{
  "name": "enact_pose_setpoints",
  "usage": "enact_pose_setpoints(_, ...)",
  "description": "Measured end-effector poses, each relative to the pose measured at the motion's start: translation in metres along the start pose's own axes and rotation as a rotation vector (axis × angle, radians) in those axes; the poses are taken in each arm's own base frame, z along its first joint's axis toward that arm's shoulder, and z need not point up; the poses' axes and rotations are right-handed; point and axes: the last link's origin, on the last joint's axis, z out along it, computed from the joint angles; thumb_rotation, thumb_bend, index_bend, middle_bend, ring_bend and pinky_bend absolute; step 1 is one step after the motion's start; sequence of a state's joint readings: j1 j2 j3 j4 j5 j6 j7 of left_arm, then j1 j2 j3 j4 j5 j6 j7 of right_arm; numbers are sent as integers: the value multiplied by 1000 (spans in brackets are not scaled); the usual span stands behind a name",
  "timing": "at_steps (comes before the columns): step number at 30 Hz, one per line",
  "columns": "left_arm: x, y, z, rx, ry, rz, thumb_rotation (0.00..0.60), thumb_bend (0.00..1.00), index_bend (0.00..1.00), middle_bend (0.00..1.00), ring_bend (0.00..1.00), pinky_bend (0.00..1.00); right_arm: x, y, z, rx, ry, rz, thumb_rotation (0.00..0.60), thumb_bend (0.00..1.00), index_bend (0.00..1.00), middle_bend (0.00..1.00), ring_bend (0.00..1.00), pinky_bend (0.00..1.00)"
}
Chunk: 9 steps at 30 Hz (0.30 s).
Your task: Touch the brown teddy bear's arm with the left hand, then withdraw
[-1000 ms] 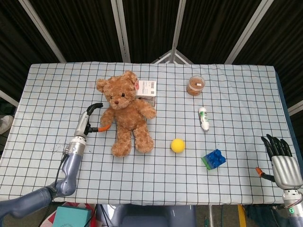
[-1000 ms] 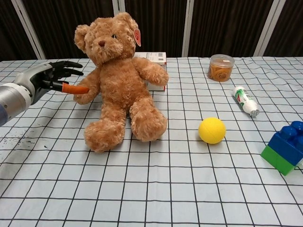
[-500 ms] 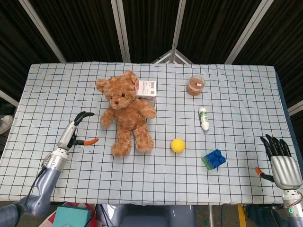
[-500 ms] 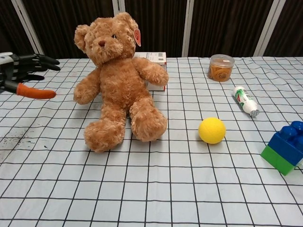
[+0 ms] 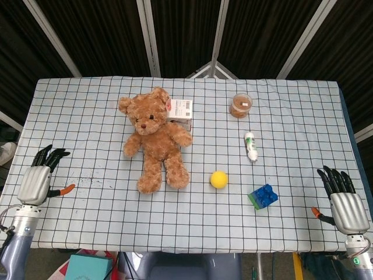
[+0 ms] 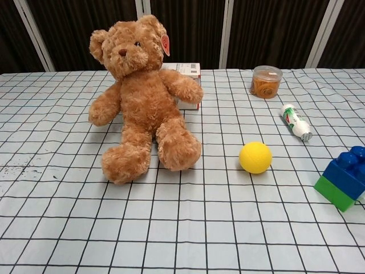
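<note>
The brown teddy bear (image 5: 154, 138) (image 6: 142, 98) sits on the checked tablecloth, left of centre, its arms spread to both sides. My left hand (image 5: 38, 177) hovers at the table's left front edge, far from the bear, fingers apart and holding nothing. My right hand (image 5: 342, 199) is at the right front corner, also open and empty. Neither hand shows in the chest view.
A white box (image 5: 180, 109) sits behind the bear's shoulder. A brown-filled jar (image 5: 240, 105), a white bottle (image 5: 251, 146), a yellow ball (image 5: 218, 179) and a blue-green block (image 5: 263, 196) lie on the right half of the checked table (image 5: 291, 116).
My left hand has drawn back from the bear's arm to the table's left front edge and left the chest view. The bear and my right hand stayed in place.
</note>
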<state>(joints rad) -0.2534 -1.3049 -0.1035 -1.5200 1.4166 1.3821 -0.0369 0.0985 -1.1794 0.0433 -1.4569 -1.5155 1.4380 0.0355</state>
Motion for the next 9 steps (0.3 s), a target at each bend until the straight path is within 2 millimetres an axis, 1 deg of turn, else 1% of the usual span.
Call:
enact_pose_setpoints(5,2,-11,-7,-10,13,97,600,132,212,153,20,75,0,1,0,-4,0,-4,600,209,0,17,29,0)
enact_pose_setpoints(9,3,-15,-10,-3,8,112,600,132,213,153,21,75,1,0,1,-3,5,-3,600,208,0,17,29,0)
